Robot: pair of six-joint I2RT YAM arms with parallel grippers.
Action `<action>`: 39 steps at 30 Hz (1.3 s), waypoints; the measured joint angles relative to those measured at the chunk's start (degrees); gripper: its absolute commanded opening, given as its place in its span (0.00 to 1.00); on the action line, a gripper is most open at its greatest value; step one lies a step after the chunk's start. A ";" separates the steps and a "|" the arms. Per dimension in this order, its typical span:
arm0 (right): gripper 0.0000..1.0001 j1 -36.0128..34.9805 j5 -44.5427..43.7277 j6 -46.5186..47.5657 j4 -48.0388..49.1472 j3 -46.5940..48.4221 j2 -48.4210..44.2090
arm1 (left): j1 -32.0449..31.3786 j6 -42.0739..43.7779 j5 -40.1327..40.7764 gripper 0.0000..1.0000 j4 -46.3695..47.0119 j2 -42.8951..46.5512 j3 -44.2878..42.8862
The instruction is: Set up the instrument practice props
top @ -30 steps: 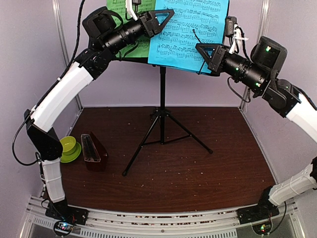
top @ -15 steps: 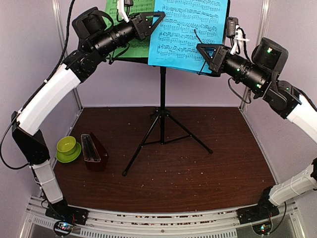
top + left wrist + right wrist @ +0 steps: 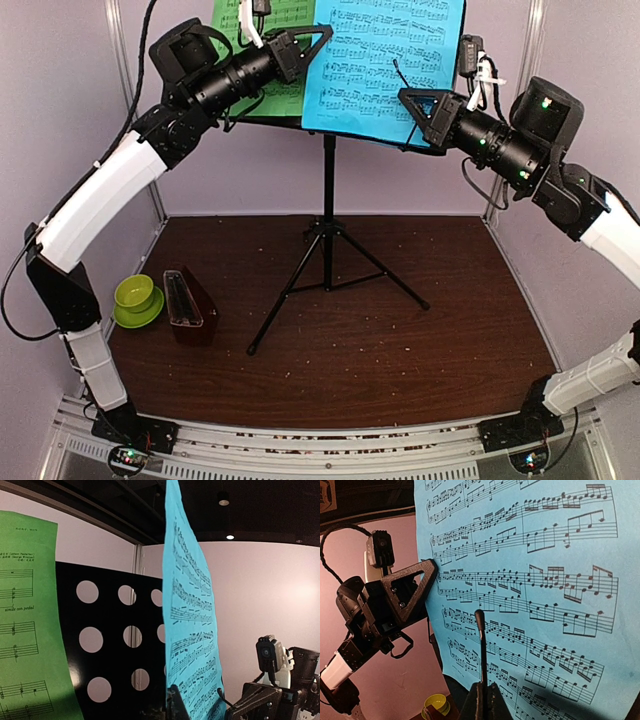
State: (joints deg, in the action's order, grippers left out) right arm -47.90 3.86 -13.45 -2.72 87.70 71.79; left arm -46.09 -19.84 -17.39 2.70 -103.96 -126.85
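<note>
On the green sheet [image 3: 22, 645]: "simile con pedal"

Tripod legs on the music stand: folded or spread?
Spread. The music stand stands upright, its three legs splayed out across the table.

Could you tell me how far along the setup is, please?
Done: music stand is up, green sheet and blue sheet on it. In hand: left gripper and right gripper, both shut, at the blue sheet. Left: probably the metronome, down beside the cup.
</note>
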 measured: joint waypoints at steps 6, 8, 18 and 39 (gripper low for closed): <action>0.00 -0.02 0.02 0.00 -0.02 -0.02 0.00 | -0.17 -0.72 -0.13 0.00 0.92 -1.51 -0.61; 0.00 -0.02 0.02 0.00 -0.02 -0.02 0.00 | -0.28 -0.70 -0.17 0.00 0.90 -2.51 -1.49; 0.00 0.00 0.00 0.04 -0.02 0.00 0.00 | -0.52 -0.66 -0.20 0.00 0.59 -3.32 -2.08; 0.63 -0.31 -1.36 0.15 -0.70 -0.37 -0.68 | -0.52 2.54 0.76 0.45 -0.66 -2.62 -1.49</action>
State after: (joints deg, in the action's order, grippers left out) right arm -48.21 2.50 -13.30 -3.42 87.33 71.11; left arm -46.61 -17.30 -16.62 2.04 -106.59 -128.33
